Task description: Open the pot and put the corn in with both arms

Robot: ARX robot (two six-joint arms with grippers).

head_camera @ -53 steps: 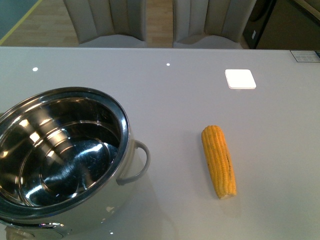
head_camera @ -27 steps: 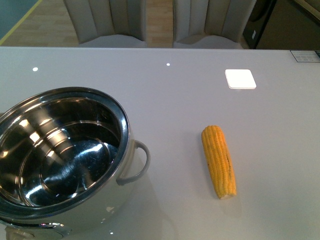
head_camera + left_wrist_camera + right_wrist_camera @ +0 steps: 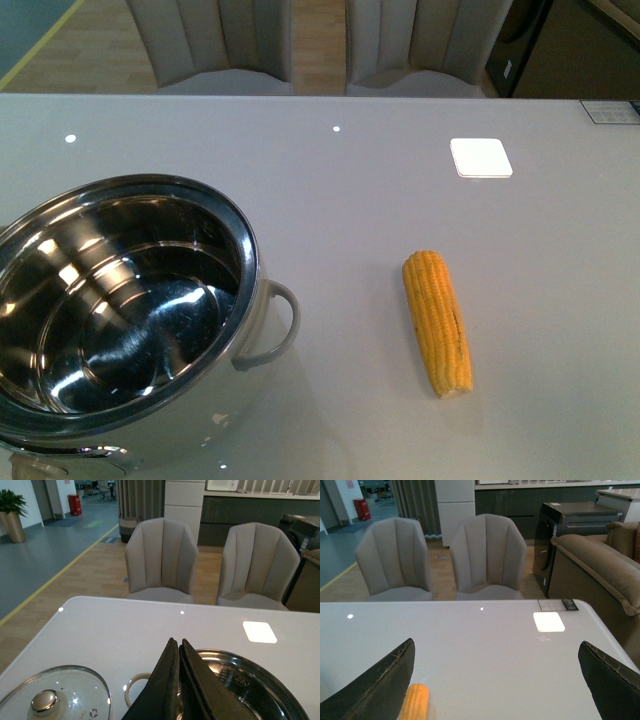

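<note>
The pot (image 3: 120, 310) stands open at the front left of the table, its shiny inside empty, its pale loop handle (image 3: 275, 330) toward the corn. The corn (image 3: 437, 320) lies on the table to the pot's right, blunt end toward me. Neither arm shows in the front view. In the left wrist view my left gripper (image 3: 176, 642) is shut and empty, above the pot's rim (image 3: 250, 667). In the right wrist view my right gripper (image 3: 497, 647) is open and empty, and the corn's end (image 3: 415, 700) lies by one finger (image 3: 380, 685).
The glass lid (image 3: 50, 697) with its metal knob lies on the table beside the pot, on the side away from the corn. A white square coaster (image 3: 480, 157) sits at the back right. Two grey chairs (image 3: 210, 45) stand behind the table's far edge.
</note>
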